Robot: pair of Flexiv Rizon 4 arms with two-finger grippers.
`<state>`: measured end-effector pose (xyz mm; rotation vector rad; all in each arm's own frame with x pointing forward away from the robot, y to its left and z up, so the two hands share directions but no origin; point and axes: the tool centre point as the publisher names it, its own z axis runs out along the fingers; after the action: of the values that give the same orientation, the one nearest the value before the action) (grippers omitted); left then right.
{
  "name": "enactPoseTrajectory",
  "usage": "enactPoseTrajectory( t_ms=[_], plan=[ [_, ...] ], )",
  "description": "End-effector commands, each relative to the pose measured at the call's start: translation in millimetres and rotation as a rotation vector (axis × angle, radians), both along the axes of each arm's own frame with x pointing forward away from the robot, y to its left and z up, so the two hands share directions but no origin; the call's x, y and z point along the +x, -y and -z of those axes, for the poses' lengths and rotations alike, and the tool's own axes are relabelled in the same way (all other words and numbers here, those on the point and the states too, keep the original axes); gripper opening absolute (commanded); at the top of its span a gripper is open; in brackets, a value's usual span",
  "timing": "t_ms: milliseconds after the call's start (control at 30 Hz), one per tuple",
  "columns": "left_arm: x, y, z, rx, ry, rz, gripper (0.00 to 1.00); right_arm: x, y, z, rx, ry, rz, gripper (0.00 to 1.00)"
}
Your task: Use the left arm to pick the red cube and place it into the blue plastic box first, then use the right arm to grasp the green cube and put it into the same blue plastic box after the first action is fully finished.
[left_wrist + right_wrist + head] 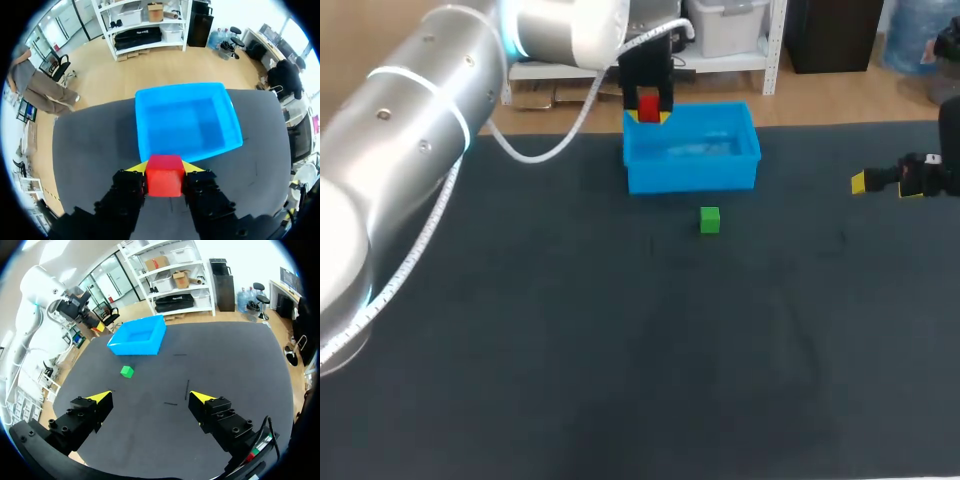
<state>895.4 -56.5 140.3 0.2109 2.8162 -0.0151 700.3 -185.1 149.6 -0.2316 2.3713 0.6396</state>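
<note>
Red cube [164,175] is pinched between both fingers of the left gripper [164,168] at the far left corner of the blue plastic box [692,176], and the yellow tips show on either side of it. Green cube [710,220] lies just beside the box. Right gripper [150,399] is spread wide, well apart from both; its arm is cut off.

red cube [164,176]: no lettering legible on the faces shown
blue box [180,88]: no readable label on walls or floor
green cube [710,220]: too small to make out any mark
worktop [620,350]: a few short thin line marks, no characters or numbers
overall: nothing readable in any view
</note>
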Motion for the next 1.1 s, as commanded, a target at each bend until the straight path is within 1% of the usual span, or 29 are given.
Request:
enactPoseTrajectory(
  t_ms=[33, 400, 1100],
  plan=[
    [18.1, 11, -5.8, 0.020, -0.065, 0.007, 0.00, 0.1, 0, 0, -0.001, 0.000, 0.000, 1.00],
    [30.4, 20, -4.7, 0.018, -0.055, 0.012, 0.00, 0.1, 0, 0, -0.001, 0.000, 0.000, 1.00],
    [66.5, 23, 3.7, 0.022, -0.043, -0.015, 0.00, 0.1, 0, 0, -0.001, 0.000, 0.000, 1.00]
  ],
)
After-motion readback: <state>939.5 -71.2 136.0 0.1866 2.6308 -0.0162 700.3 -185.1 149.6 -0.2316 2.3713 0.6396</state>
